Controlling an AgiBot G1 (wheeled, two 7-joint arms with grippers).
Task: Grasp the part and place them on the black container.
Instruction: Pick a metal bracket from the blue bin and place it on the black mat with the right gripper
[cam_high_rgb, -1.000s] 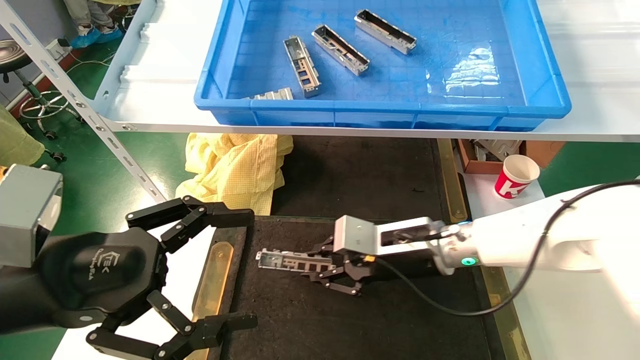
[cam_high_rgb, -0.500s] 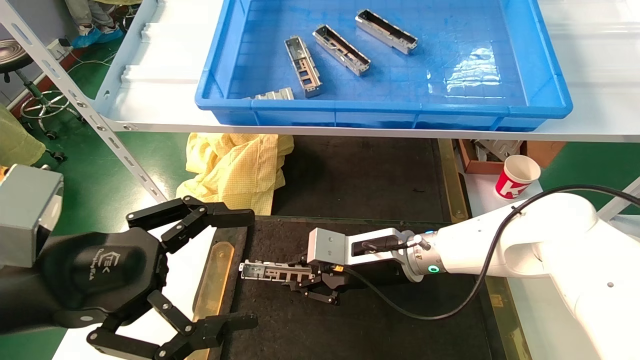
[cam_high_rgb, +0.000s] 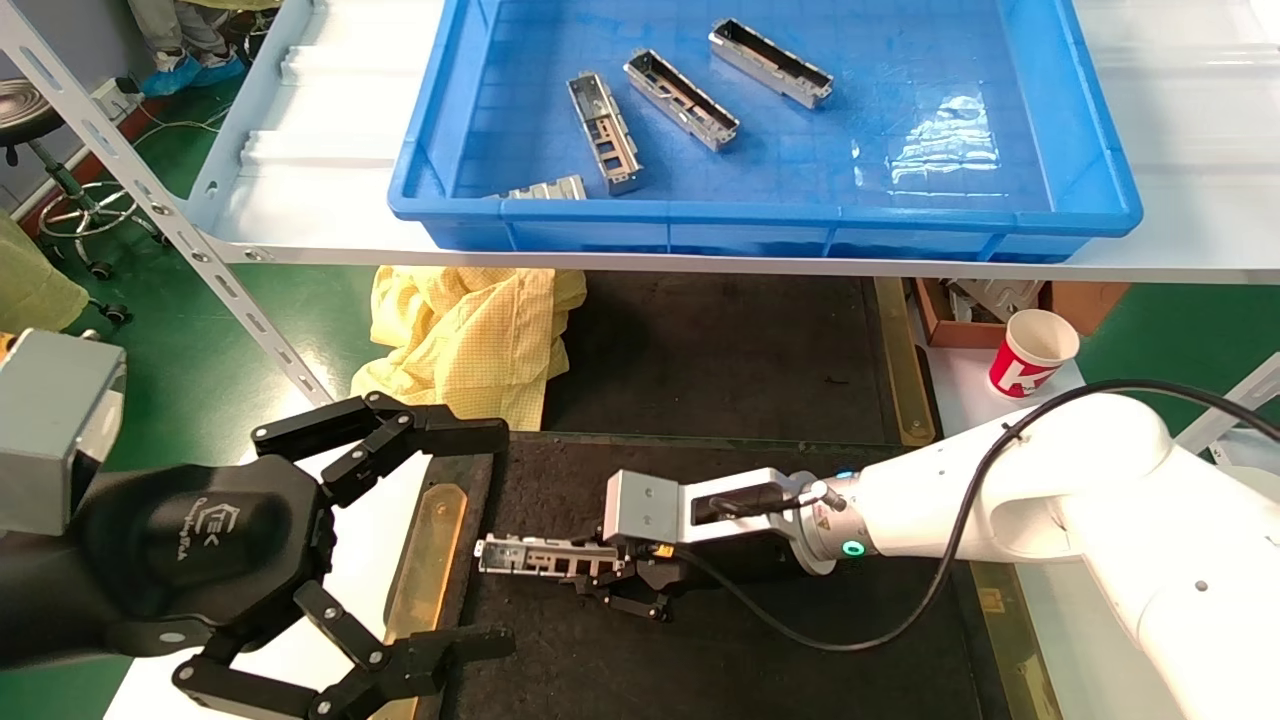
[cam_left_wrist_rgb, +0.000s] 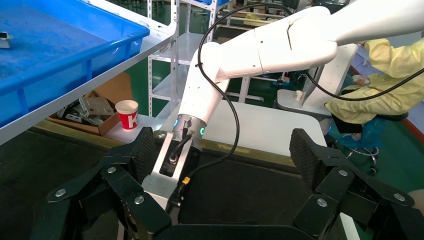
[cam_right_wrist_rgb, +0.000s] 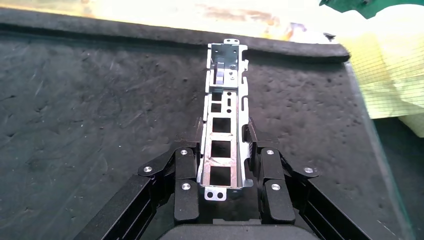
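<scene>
My right gripper (cam_high_rgb: 592, 572) is shut on a silver part (cam_high_rgb: 530, 553), gripping its near end from both sides. The part lies flat and low over the black container (cam_high_rgb: 750, 640), its free end close to the container's left edge. In the right wrist view the part (cam_right_wrist_rgb: 223, 125) runs straight out from between the fingers (cam_right_wrist_rgb: 186, 165) over the rough black surface (cam_right_wrist_rgb: 90, 125); I cannot tell whether it touches. My left gripper (cam_high_rgb: 490, 540) is open and empty at the lower left, beside the container's left edge; it also shows in the left wrist view (cam_left_wrist_rgb: 225, 155).
A blue bin (cam_high_rgb: 1000, 215) on the shelf above holds several more parts (cam_high_rgb: 603, 130). A yellow cloth (cam_high_rgb: 470, 330) lies behind the container's left corner. A red-and-white paper cup (cam_high_rgb: 1033, 352) stands at the right. Brass strips (cam_high_rgb: 425, 560) edge the container.
My right gripper has moved left across the black container with the part in it, bringing the part's free end close to the left edge. The left arm has not moved.
</scene>
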